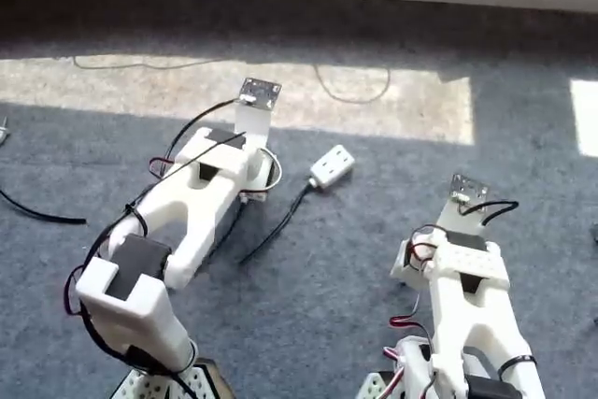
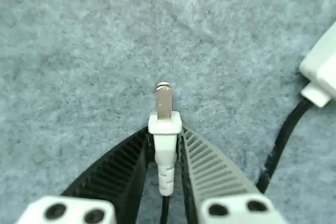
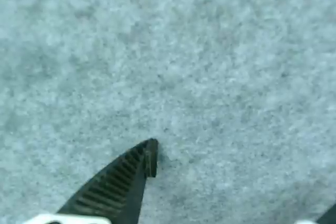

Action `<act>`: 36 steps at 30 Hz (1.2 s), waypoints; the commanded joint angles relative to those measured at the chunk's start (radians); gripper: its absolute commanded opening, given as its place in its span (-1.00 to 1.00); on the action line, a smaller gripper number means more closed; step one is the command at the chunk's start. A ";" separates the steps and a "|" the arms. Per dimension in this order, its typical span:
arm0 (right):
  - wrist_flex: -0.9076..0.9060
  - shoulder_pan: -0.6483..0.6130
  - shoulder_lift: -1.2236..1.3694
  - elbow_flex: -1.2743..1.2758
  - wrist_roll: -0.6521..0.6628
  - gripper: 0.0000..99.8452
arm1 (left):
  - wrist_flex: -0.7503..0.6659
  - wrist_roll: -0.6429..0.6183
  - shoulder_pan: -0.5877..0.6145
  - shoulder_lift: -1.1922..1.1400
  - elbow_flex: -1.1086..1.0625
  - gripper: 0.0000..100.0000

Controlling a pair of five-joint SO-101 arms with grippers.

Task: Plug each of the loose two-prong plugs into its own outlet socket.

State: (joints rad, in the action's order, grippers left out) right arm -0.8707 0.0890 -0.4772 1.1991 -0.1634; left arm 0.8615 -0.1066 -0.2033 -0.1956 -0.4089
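Plug (image 2: 165,127) — white, two-prong — clamped lengthwise in the left gripper (image 2: 166,135), prongs (image 2: 164,100) pointing straight out; right gripper (image 3: 239,179) gapes apart.

Left arm (image 1: 201,198): boxy white printed shells with black servo blocks set into the joints. A small grey board (image 1: 260,93) sits on a white bracket at its tip. Black cable runs back from the board along the shell, and red-and-black leads loop further behind it.

Right arm (image 1: 467,277), right of the board: same white shells and black blocks, red wires low down.

Left gripper (image 2: 165,132): ribbed fingers (image 2: 123,163), one black and one grey, on white mounts with paired round holes.

Right arm's finger (image 3: 123,179): black, ribbed.
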 commanded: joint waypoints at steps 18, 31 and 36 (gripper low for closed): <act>0.145 -0.015 -0.007 0.042 -0.017 0.00 | 0.230 0.008 -0.107 0.294 0.067 -0.99; 0.139 -0.016 -0.010 0.039 -0.015 0.00 | -0.229 0.146 -0.260 1.241 -0.688 -0.99; 0.139 -0.015 -0.013 0.038 -0.017 0.00 | -0.534 0.144 -0.265 1.621 -1.041 -0.99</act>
State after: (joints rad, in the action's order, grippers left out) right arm -0.7695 0.0844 -0.4772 1.2436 -0.1695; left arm 0.5731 0.0299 -0.4442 1.1116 -1.2022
